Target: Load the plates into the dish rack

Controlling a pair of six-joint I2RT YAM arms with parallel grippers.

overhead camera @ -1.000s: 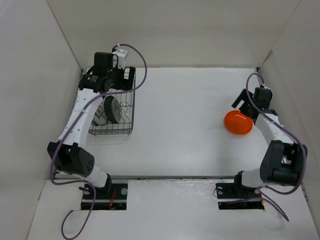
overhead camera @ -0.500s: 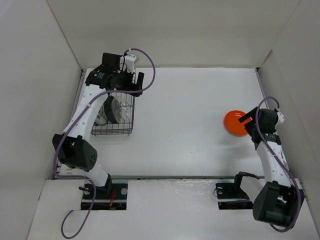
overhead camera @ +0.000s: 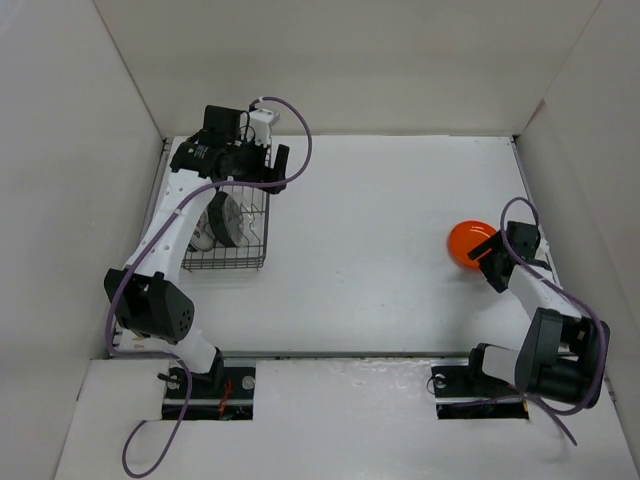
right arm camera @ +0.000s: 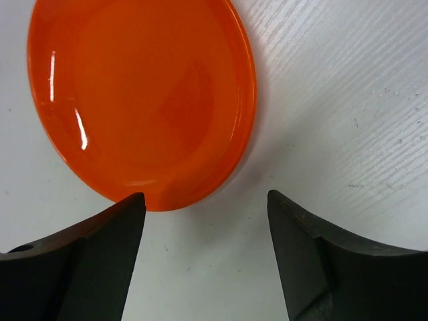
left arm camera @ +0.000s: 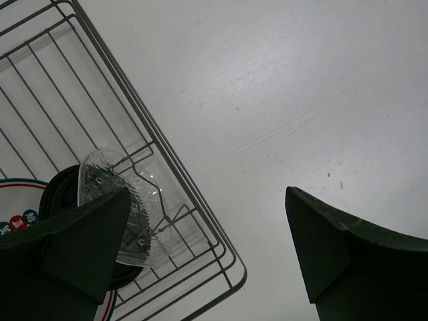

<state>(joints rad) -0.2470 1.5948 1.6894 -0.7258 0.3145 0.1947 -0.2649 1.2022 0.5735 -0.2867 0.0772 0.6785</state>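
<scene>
I have the right gripper (right arm camera: 202, 200), jaws spread, with the round glossy orange plate (right arm camera: 140, 100) flat just ahead.

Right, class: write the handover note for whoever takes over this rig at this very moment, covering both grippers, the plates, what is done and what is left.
Left gripper: open, empty, over the far right corner of the dish rack.
Right gripper: open, empty, at the edge of the orange plate, not closed on it.
Plates: the clear plate, the black plate and the white plate with red markings stand in the rack. The orange plate lies flat on the table, right side.
Done: at least three plates racked; I cannot count more.
Left: grasp the orange plate and load it.
</scene>
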